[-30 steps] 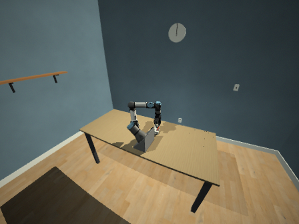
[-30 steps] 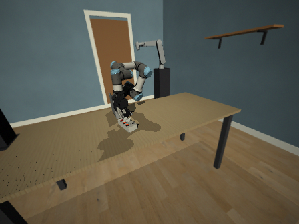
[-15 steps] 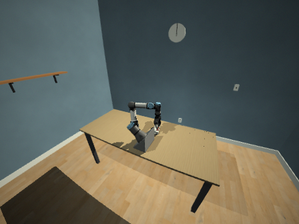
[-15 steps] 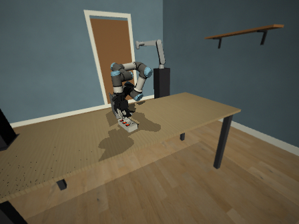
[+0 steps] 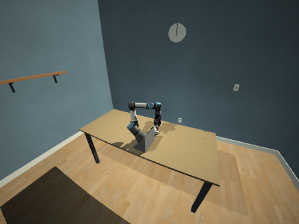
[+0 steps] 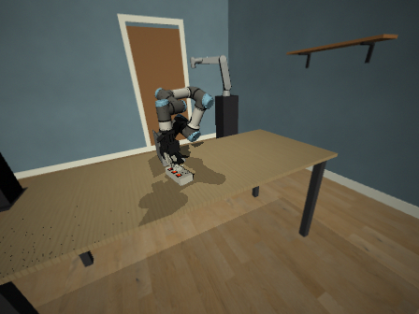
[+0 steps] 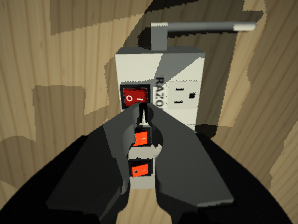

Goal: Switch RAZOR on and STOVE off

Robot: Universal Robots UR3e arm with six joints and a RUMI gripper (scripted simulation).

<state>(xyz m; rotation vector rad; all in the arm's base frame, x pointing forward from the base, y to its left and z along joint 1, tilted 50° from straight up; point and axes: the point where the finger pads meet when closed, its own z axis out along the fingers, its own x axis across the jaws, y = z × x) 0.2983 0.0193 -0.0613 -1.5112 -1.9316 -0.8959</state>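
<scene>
The power strip [image 7: 186, 80] [image 6: 182, 177] is a white-grey box lying face up on the wooden table [image 6: 262, 154] [image 5: 187, 150], with its cable [image 7: 210, 27] leading away from the far end. It carries three red rocker switches in a row. The far switch [image 7: 136, 96] is labelled RAZOR. The middle switch [image 7: 141, 137] and the near switch [image 7: 140, 170] show through the gap between my fingers, and their labels are hidden. My gripper [image 7: 143, 104] [image 6: 173, 164] [image 5: 156, 130] is shut and empty. Its tips point down at the strip, just below the RAZOR switch.
My arm's grey base block [image 5: 147, 141] stands on the table beside the strip. A second arm on a black pedestal [image 6: 226, 114] stands behind the table near the door [image 6: 156, 79]. The table's edges are far from the strip.
</scene>
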